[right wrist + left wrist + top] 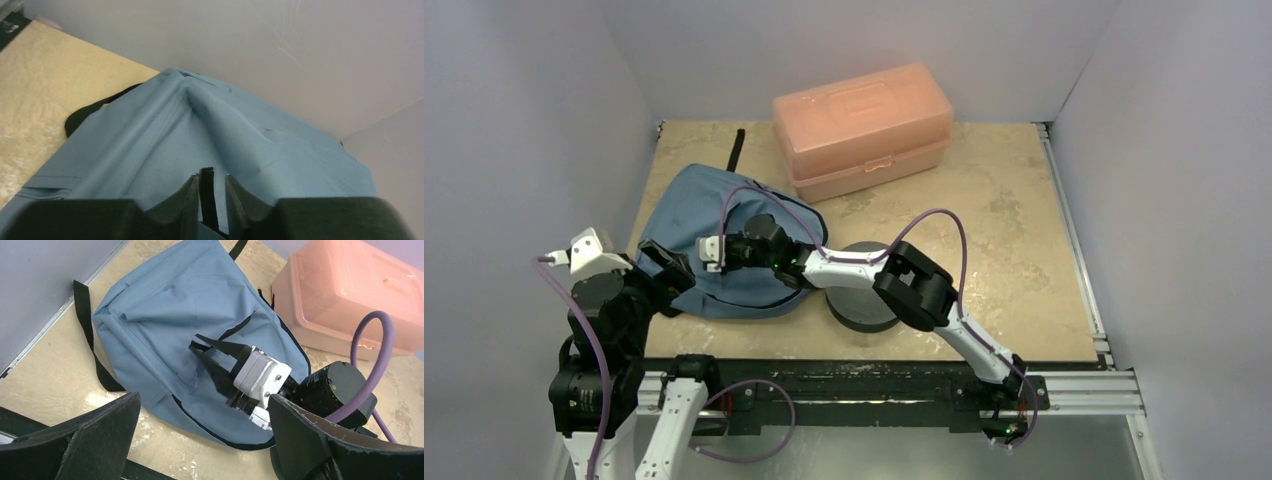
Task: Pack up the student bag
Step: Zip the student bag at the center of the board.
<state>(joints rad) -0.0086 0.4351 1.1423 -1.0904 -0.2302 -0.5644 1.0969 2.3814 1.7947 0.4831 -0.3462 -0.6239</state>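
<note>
The student bag (692, 205), slate-blue with black trim, lies flat at the table's left. It fills the left wrist view (165, 305) and the right wrist view (165, 130). My right gripper (710, 252) reaches across it from the right and hangs low over the fabric (199, 347). Its jaws stand a narrow way apart around a thin black tab (207, 195); the tab lies against the left finger, with a slit of fabric showing before the right finger. My left gripper (664, 268) is wide open at the bag's near-left edge, nothing between its fingers (205, 407).
A salmon-pink plastic box (862, 125) stands shut at the back, just behind the bag (350, 290). A dark round disc (864, 305) lies under the right arm's forearm. A black strap (85, 310) trails off the bag toward the left wall.
</note>
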